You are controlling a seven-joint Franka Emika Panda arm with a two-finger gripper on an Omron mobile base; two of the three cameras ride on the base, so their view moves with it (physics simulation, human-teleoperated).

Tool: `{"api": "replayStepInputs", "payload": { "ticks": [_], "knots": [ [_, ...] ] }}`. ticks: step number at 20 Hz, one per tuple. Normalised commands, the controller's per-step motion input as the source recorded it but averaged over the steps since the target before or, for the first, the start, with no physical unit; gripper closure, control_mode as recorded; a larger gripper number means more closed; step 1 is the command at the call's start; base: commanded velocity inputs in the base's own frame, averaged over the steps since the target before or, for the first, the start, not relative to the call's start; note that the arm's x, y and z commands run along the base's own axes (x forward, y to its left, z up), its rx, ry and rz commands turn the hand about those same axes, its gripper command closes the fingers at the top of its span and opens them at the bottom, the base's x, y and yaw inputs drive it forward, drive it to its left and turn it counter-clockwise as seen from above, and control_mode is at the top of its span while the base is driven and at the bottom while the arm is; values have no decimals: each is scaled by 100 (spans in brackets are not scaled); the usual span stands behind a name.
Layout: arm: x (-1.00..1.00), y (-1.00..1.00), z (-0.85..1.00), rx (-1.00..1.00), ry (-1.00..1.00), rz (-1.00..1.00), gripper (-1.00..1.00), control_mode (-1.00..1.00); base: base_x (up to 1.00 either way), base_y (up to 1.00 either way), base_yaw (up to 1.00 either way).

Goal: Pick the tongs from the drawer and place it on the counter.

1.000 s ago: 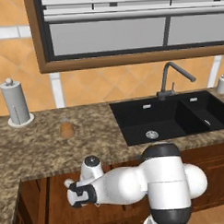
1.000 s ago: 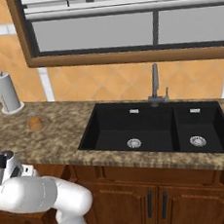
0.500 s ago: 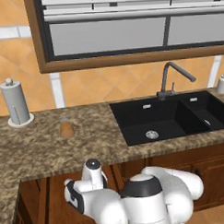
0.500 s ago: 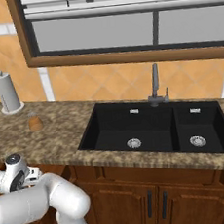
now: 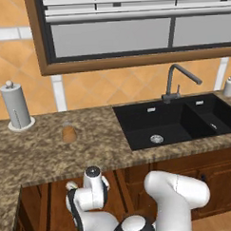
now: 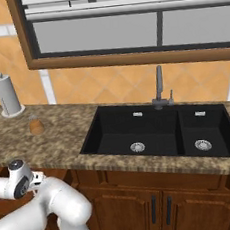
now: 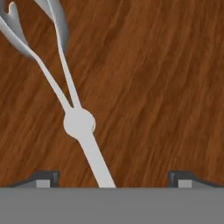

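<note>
**Hand low over the drawer floor, tongs below it**

I see the granite counter (image 5: 38, 154) under a tiled wall and a wood-framed window. From the left: a paper towel holder (image 5: 15, 106), a brown shaker (image 5: 68, 133), then the black sink (image 5: 179, 121) with its faucet (image 5: 175, 81). On my hand camera the gripper (image 7: 113, 177) stands wide apart and empty over the wood-grain drawer (image 7: 157, 87); the tongs (image 7: 78, 123) lie between its fingertips.
</note>
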Motion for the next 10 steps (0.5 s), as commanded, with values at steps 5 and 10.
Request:
{"api": "replayStepInputs", "payload": {
  "ticks": [5, 10],
  "knots": [
    [-79, 1, -52, -6, 14, 12, 100, -100, 0, 0, 0],
    [-86, 0, -21, 0, 25, 20, 100, -100, 0, 0, 0]
  ]
}}
